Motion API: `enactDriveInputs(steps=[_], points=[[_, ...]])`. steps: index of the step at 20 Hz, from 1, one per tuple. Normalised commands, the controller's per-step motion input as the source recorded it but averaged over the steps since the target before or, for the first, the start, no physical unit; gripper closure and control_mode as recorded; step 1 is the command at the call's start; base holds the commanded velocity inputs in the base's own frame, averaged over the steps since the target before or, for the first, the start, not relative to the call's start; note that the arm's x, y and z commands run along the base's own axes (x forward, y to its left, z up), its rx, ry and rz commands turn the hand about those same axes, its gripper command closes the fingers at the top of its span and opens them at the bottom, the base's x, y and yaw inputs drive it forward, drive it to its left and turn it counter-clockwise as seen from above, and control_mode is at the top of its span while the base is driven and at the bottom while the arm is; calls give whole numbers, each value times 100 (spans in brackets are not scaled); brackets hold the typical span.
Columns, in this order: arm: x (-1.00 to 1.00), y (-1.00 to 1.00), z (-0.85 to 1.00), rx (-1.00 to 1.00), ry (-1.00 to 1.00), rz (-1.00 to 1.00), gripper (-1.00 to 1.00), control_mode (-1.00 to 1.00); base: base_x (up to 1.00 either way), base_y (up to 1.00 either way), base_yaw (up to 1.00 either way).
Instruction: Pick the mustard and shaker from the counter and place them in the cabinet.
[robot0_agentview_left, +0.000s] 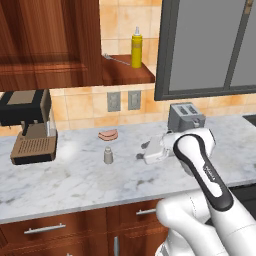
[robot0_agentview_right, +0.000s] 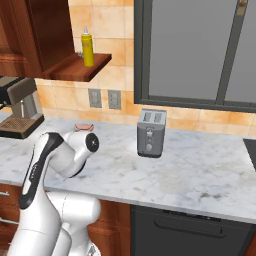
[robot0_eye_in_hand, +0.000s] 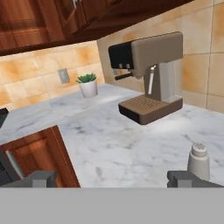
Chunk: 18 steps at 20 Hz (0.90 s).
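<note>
The mustard (robot0_agentview_left: 136, 47) (robot0_agentview_right: 88, 47) stands upright on the shelf of the open cabinet (robot0_agentview_left: 45, 45). On the marble counter (robot0_agentview_left: 75, 180) the small grey shaker (robot0_agentview_left: 108, 155) stands upright, just in front of a pink food piece (robot0_agentview_left: 108, 134). My gripper (robot0_agentview_left: 140, 151) hovers low over the counter, a short way right of the shaker, pointing left with nothing between its fingers. In the hand view the gripper (robot0_eye_in_hand: 113, 179) is open, and the shaker (robot0_eye_in_hand: 199, 161) stands just beyond the right fingertip (robot0_eye_in_hand: 188, 178).
A brown coffee machine (robot0_agentview_left: 30, 127) (robot0_eye_in_hand: 151, 74) sits at the counter's left. A grey toaster (robot0_agentview_left: 185, 116) (robot0_agentview_right: 151, 132) stands behind my arm. A small potted plant (robot0_eye_in_hand: 88, 84) is far along the counter. Wall outlets (robot0_agentview_left: 122, 101) sit under the shelf.
</note>
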Motion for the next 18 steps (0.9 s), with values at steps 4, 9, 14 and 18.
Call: enactDriveInputs(steps=[4, 9, 14, 18], points=[[0, 0, -17, 8, 0, 0, -100, -100, 0, 0, 0], [0, 5, -11, 0, 1, 0, -100, -100, 0, 0, 0], [0, 9, -26, -2, 1, 1, -100, -100, 0, 0, 0], [7, 5, -19, 0, 0, 0, -100, -100, 0, 0, 0]])
